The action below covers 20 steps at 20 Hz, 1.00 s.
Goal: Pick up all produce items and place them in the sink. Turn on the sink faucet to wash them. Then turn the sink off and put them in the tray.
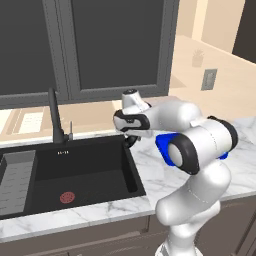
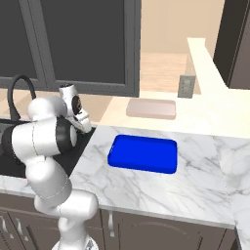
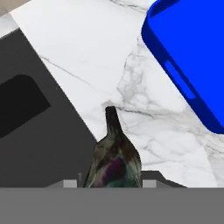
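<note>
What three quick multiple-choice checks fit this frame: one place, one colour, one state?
1. The blue tray lies
A. inside the sink
B. on the marble counter, right of the sink
C. on top of the beige slab

2. The sink's drain is
A. red
B. blue
C. white

3. The dark produce item is
A. lying in the basin
B. resting on the tray
C. between the gripper's fingers, above the counter

Key:
1 B: the tray sits flat on the marble counter, beside the sink.
2 A: the drain is a red disc on the black basin floor.
3 C: in the hand view the dark produce item sits in the gripper, over marble.
</note>
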Motion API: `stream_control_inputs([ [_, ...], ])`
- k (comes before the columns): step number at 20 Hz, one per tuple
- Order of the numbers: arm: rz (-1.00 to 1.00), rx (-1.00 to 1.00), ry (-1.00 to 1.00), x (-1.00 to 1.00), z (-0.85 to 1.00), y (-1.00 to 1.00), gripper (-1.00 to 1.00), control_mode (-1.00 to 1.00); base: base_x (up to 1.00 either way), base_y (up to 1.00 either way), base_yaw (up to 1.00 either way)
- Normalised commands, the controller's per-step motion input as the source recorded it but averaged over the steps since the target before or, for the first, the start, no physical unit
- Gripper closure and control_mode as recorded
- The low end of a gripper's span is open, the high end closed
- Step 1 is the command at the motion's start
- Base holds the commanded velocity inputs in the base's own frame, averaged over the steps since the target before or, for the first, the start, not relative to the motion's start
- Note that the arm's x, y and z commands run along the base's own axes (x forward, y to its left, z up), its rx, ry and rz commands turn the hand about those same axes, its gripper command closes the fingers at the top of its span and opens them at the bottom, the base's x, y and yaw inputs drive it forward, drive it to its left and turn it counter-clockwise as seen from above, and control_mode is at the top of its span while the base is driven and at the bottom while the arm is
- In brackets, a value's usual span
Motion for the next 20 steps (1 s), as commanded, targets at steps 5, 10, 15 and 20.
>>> stream_control_inputs([
  [5, -0.17, 0.00, 0.00, -0.17, 0.29, -0.60, 1.00, -1.00, 0.00, 0.00, 0.00],
  [10, -0.16, 0.00, 0.00, -0.33, 0.20, -0.65, 1.00, -1.00, 0.00, 0.00, 0.00],
  [15, -0.17, 0.00, 0.00, -0.35, 0.15, -0.73, 1.00, -1.00, 0.00, 0.00, 0.00],
  [20, -0.17, 0.00, 0.00, -0.24, 0.09, -0.76, 1.00, -1.00, 0.00, 0.00, 0.00],
])
